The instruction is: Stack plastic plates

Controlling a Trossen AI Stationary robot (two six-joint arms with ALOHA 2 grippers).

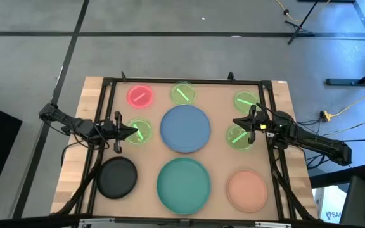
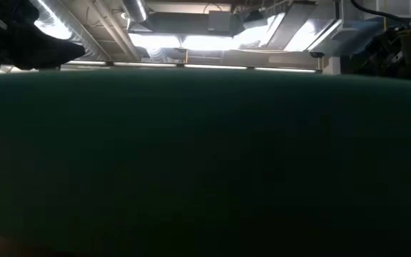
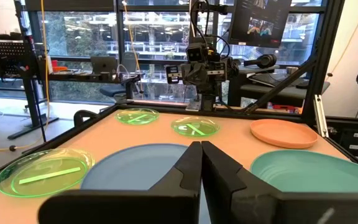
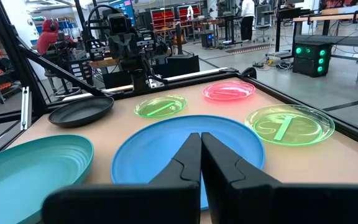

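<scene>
Nine plates lie flat and apart on the table. The high view shows the big blue plate (image 1: 185, 128) in the middle, the big teal plate (image 1: 183, 183) near the front, the black plate (image 1: 117, 177), the peach plate (image 1: 246, 189), the pink-red plate (image 1: 140, 95) and several small green plates. My left gripper (image 1: 134, 131) is shut and hovers over the green plate (image 1: 142, 132) left of the blue one. My right gripper (image 1: 236, 124) is shut and hovers by the green plate (image 1: 239, 137) on the right. Both wrist views show the shut fingers pointing level across the blue plate (image 3: 135, 167) (image 4: 166, 149).
A dark frame (image 1: 182, 81) rims the table. Two more green plates (image 1: 182, 94) (image 1: 246, 100) lie along the far side. The low view is filled by the teal plate's dark rim (image 2: 205, 157). Stands, desks and a person in red (image 4: 44, 34) are beyond the table.
</scene>
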